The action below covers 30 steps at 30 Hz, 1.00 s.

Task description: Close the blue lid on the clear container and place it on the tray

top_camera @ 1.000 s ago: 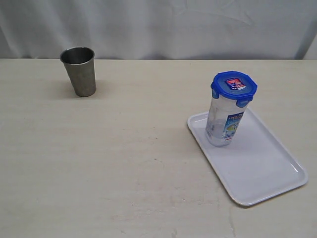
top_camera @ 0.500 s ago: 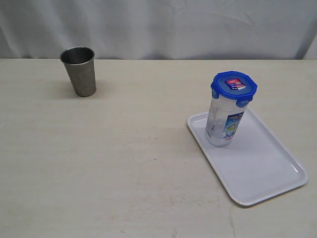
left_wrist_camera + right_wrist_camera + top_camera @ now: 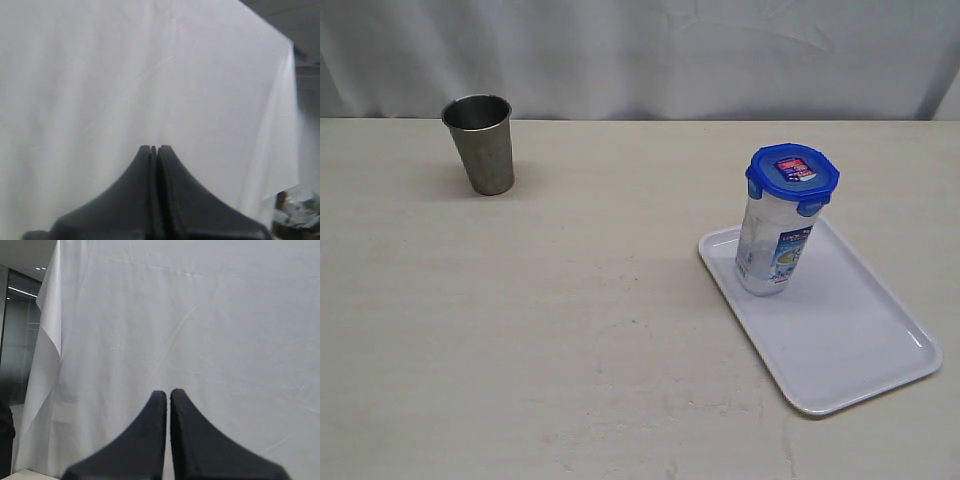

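Note:
The clear container [image 3: 773,246] stands upright on the far-left part of the white tray [image 3: 850,340], at the right of the exterior view. The blue lid [image 3: 793,177] sits on top of it, red-white sticker up, flaps folded down. Neither arm shows in the exterior view. My left gripper [image 3: 154,148] is shut with nothing in it and faces a white curtain. My right gripper [image 3: 168,392] is also shut and empty, only a hairline gap between its fingers, facing the same curtain.
A grey steel cup [image 3: 480,143] stands upright at the back left of the beige table [image 3: 570,330]. A white curtain [image 3: 640,50] hangs behind the table's far edge.

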### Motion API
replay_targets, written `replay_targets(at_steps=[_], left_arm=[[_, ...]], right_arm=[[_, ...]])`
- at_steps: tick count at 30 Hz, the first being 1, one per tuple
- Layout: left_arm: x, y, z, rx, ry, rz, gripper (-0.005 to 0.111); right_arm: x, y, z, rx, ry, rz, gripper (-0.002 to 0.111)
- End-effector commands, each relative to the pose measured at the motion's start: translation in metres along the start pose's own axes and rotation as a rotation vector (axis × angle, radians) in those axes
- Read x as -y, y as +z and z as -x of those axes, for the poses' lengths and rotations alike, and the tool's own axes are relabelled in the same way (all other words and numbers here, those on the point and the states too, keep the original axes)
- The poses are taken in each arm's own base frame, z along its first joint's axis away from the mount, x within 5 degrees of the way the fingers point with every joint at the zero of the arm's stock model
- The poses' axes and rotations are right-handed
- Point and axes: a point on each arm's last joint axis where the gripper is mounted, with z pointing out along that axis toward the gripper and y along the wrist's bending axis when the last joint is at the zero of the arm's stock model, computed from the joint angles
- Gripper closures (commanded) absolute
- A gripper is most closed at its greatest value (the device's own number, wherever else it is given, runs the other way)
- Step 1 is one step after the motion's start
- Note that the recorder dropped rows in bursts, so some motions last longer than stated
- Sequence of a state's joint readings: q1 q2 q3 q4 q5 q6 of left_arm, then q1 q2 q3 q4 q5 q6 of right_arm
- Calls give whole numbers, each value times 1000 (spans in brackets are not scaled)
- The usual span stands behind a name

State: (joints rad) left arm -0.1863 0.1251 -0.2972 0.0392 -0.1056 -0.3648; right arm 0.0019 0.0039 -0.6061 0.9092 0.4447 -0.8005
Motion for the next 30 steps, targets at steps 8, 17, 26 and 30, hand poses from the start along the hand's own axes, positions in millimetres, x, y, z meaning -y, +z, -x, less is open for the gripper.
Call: replay_targets(at_steps=[8, 17, 26, 30], left_arm=[[-13, -22, -22, -141, 199, 222, 107], [-35, -26, -66, -244, 275, 317, 107], [-48, -32, -96, -321, 313, 342, 107], [-49, -33, -99, -365, 330, 346, 107]], right_arm=[[0, -1, -1, 1, 5, 2, 104], [0, -1, -1, 1, 5, 2, 104], [0, -1, -1, 1, 5, 2, 104], [0, -1, -1, 1, 5, 2, 104]])
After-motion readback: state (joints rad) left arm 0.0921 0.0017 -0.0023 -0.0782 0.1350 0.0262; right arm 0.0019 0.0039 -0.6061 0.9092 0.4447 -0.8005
